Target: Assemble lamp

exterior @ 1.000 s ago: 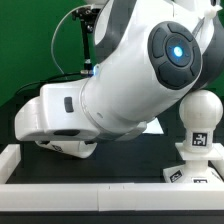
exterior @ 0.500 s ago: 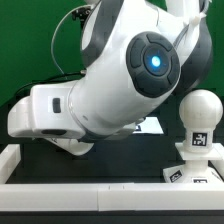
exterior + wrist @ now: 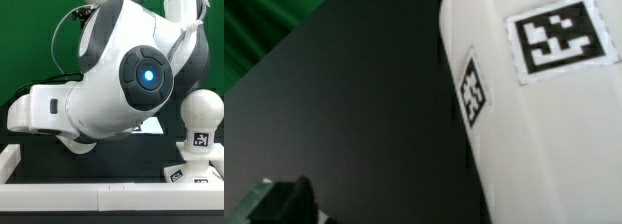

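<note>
Lamp bulb (image 3: pixel 200 118) stands on its base (image 3: pixel 192 173) at four o'clock; the arm (image 3: pixel 120 85) hides the gripper, grip state unknowable.

Bright even light, glare on the arm (image 3: pixel 110 95), wrist view perhaps slightly blurred

gripper: hidden behind the arm (image 3: pixel 110 85)
shade (image 3: pixel 553 120): cut off by the wrist view's edges
base (image 3: pixel 197 176): lower part hidden behind the white front rail
</note>
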